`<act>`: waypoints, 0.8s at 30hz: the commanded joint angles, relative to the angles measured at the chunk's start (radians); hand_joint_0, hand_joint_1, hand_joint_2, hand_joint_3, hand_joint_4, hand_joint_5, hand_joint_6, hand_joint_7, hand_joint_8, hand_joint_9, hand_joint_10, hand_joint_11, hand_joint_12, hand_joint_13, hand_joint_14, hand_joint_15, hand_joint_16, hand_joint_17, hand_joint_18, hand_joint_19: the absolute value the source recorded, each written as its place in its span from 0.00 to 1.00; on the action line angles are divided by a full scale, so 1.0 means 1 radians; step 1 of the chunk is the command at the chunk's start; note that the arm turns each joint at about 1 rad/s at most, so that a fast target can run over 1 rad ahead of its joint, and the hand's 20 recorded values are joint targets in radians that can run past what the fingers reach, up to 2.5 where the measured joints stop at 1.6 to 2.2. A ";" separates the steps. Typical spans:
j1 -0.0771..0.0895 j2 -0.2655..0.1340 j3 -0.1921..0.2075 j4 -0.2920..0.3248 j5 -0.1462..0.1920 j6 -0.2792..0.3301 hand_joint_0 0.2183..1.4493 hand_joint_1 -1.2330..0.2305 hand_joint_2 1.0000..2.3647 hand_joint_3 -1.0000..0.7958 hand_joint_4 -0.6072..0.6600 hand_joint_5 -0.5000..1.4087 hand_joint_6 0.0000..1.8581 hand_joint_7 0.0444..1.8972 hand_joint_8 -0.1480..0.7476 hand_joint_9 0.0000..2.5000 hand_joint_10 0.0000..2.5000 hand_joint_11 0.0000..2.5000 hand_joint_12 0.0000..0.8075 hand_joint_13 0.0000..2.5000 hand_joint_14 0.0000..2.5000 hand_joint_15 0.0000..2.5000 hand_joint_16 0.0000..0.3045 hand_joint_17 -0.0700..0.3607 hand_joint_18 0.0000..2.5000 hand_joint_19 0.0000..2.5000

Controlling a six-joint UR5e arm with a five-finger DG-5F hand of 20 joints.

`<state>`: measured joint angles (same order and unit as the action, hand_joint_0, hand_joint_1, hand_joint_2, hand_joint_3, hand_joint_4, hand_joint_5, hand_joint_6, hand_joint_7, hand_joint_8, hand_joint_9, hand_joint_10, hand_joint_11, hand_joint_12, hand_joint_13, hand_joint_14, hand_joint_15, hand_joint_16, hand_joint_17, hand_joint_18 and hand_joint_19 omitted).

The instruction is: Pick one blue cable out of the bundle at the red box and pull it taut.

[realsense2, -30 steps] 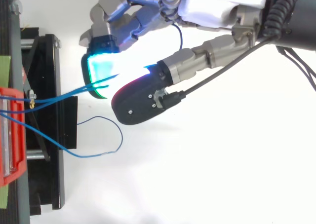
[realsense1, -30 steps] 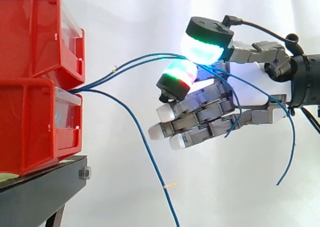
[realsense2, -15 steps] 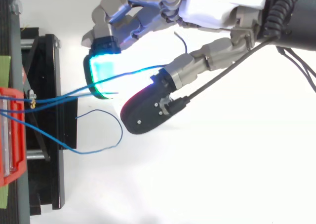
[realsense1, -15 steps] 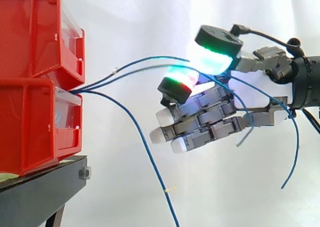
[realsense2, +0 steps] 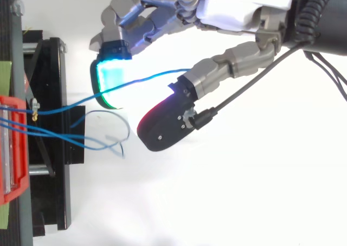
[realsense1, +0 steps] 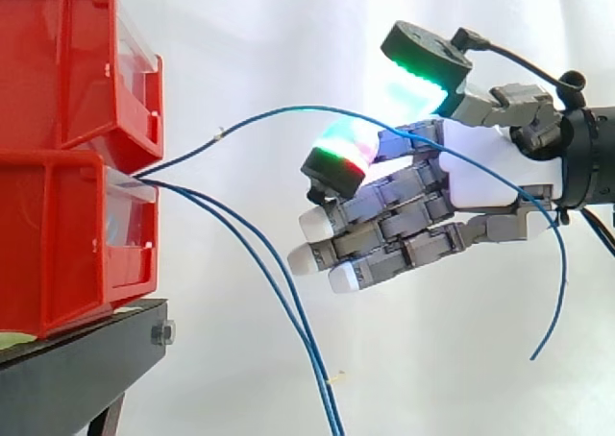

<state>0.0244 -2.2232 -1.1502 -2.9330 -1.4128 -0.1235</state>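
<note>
**Q:** What state are the hand [realsense1: 480, 172] and the cable [realsense1: 279, 112] in?

**A:** The hand is released. Its thumb pad [realsense1: 423, 76] stands at 12 o'clock, clear of the finger pad [realsense1: 341, 148]. The cable lies across the gap between them, unpinched. It runs toward 9 o'clock to the box [realsense1: 58, 244], and its free end hangs at 5 o'clock of the palm.

**Q:** What are the failure modes?

**A:**
1. If the hand retracts toward 3 o'clock before closing, the cable probably slides off and never goes taut.
2. If the hand closes off-line, the pads may miss so thin a cable.
3. Two loose cables [realsense1: 269, 268] leave the same slot just beside it and hang toward 6 o'clock. A pull could drag them along.
4. A hard pull could shift the box.

**Q:** What are the surface and room like?

**A:** The box sits under a second red bin [realsense1: 58, 61] on a black stand [realsense1: 77, 378], at 9 o'clock of the hand. A white curtain [realsense1: 288, 33] hangs behind it all.
</note>
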 commanded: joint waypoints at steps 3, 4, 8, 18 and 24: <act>0.000 0.000 0.000 0.000 0.000 -0.001 0.14 0.31 0.00 0.28 0.61 0.18 0.46 0.48 0.56 0.28 0.00 0.14 0.55 0.16 0.00 0.08 0.23 0.53 0.16 0.10; 0.000 -0.001 0.000 0.000 0.000 0.001 0.14 0.32 0.00 0.28 0.61 0.18 0.46 0.48 0.56 0.28 0.00 0.14 0.55 0.15 0.00 0.08 0.24 0.54 0.16 0.10; 0.000 0.000 0.001 0.000 0.000 0.001 0.15 0.39 0.00 0.28 0.59 0.19 0.45 0.49 0.56 0.29 0.00 0.13 0.54 0.15 0.00 0.07 0.23 0.53 0.15 0.10; -0.001 -0.001 0.000 0.002 0.000 0.001 0.28 0.37 0.01 0.35 0.55 0.19 0.44 0.58 0.51 0.30 0.00 0.14 0.47 0.15 0.00 0.08 0.18 0.46 0.12 0.11; 0.000 -0.001 0.000 0.003 0.000 0.001 0.29 0.34 0.01 0.40 0.55 0.19 0.45 0.58 0.51 0.30 0.00 0.14 0.46 0.15 0.00 0.08 0.18 0.45 0.13 0.11</act>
<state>0.0243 -2.2232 -1.1501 -2.9309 -1.4128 -0.1227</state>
